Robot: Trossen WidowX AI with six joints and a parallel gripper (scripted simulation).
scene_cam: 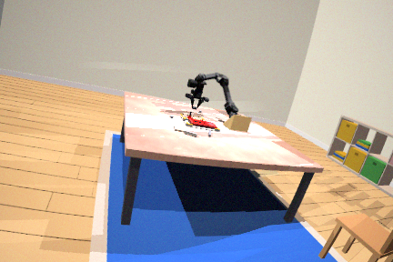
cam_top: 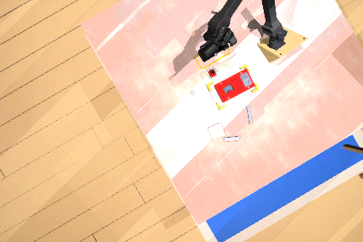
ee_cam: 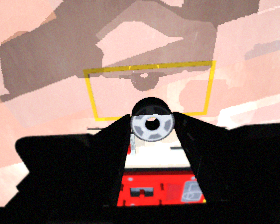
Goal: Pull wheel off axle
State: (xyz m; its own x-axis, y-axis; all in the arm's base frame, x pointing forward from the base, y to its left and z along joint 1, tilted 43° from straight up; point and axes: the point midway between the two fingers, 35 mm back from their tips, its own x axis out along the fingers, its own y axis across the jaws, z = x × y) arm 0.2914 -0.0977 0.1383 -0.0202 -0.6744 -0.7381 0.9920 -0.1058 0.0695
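gripper (ee_cam: 151,131) clamped on wheel (ee_cam: 151,126) by its rim, held above yellow zone (ee_cam: 150,90); looks small, light, rigid, prob smooth — rim grip seems ok

You have the wheel (ee_cam: 152,125) between the fingers, the marked area (ee_cam: 150,90) beyond them, the board (ee_cam: 158,188) behind.

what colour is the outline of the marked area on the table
Yellow. The marked area is a thin yellow rectangle, clearest in the wrist view.
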